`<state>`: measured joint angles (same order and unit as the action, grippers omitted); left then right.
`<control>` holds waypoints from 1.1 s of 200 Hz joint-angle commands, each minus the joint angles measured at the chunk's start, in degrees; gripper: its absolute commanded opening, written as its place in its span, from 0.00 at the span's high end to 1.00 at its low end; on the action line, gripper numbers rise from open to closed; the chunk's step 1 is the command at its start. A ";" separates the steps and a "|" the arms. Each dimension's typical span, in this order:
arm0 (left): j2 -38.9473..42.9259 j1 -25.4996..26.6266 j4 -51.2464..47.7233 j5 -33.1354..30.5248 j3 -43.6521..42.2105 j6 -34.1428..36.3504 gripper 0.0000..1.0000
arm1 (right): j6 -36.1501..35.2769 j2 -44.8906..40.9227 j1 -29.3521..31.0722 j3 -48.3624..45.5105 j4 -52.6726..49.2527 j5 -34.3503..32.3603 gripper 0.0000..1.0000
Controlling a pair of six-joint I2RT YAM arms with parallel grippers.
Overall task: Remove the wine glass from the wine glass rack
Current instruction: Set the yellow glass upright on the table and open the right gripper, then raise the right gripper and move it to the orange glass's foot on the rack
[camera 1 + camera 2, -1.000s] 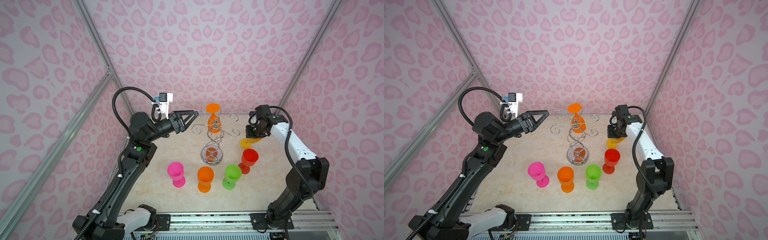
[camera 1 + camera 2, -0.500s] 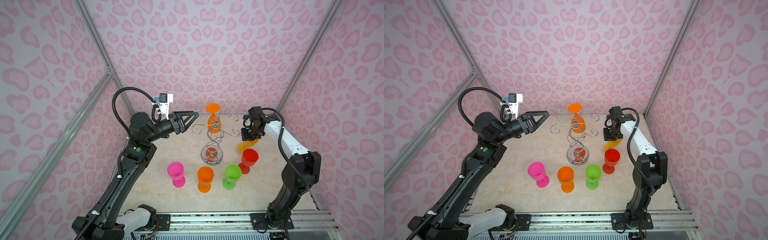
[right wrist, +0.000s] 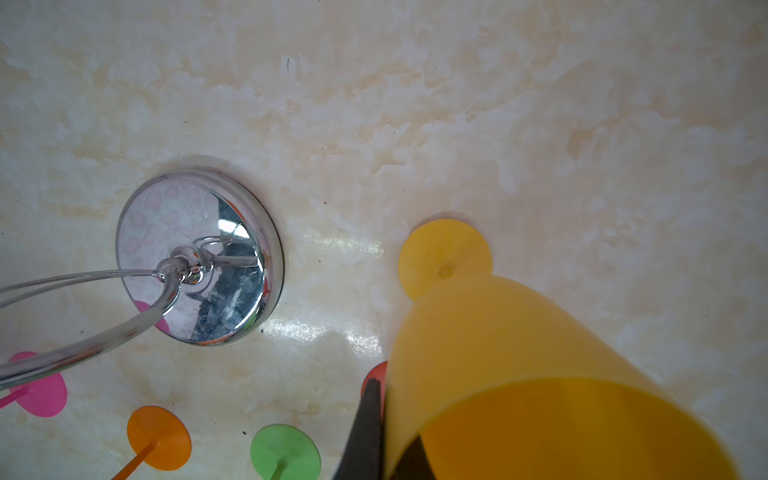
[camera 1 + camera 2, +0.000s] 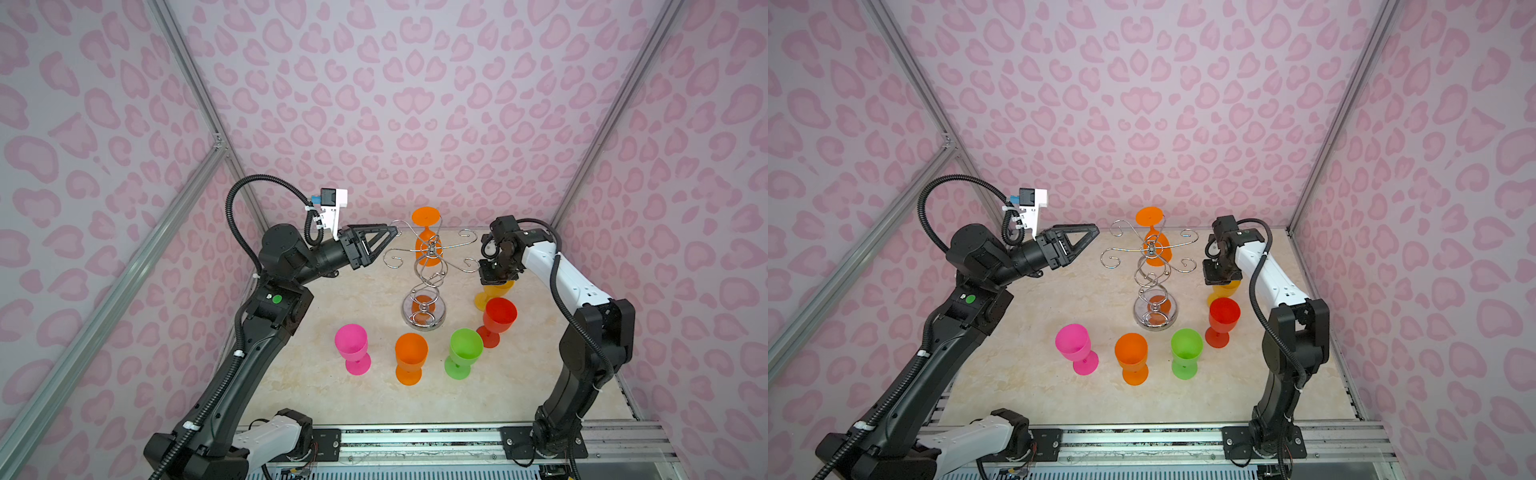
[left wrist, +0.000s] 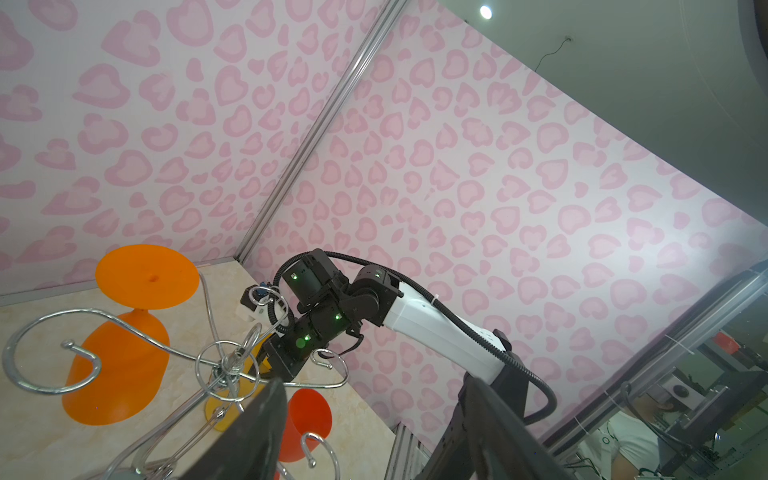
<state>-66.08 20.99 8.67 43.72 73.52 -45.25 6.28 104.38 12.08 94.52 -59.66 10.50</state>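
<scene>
I've got right gripper (image 4: 496, 279) pinching the yellow wine glass (image 3: 519, 353) by its rim beside the wine glass rack (image 4: 428, 270), left gripper (image 4: 390, 232) spread near its arms, orange wine glass (image 4: 426, 217) hanging inverted on it

A chrome wine glass rack (image 4: 424, 320) stood in the middle of the tabletop (image 4: 332, 299), with an upside-down orange glass (image 4: 424, 241) hanging from an arm on its far side. The right claw (image 4: 496, 275) was closed on the rim of a yellow wine glass (image 4: 494, 291), just right of the rack and behind a red glass (image 4: 498, 320). A pink glass (image 4: 352, 347), an upright orange glass (image 4: 410, 359) and a green glass (image 4: 464, 353) stood in a row in front of the rack. The left claw (image 4: 390, 233) hung in the air near a curled arm on the rack's left, holding nothing.
</scene>
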 commanded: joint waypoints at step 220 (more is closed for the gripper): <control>-1.53 -3.56 -4.14 -1.73 3.21 0.15 0.29 | 2.45 -17.32 -5.02 -6.25 3.03 4.25 0.68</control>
<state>-66.32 18.44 5.63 43.46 75.59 -44.49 6.87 91.50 8.56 90.43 -59.20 14.13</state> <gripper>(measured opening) 0.713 0.312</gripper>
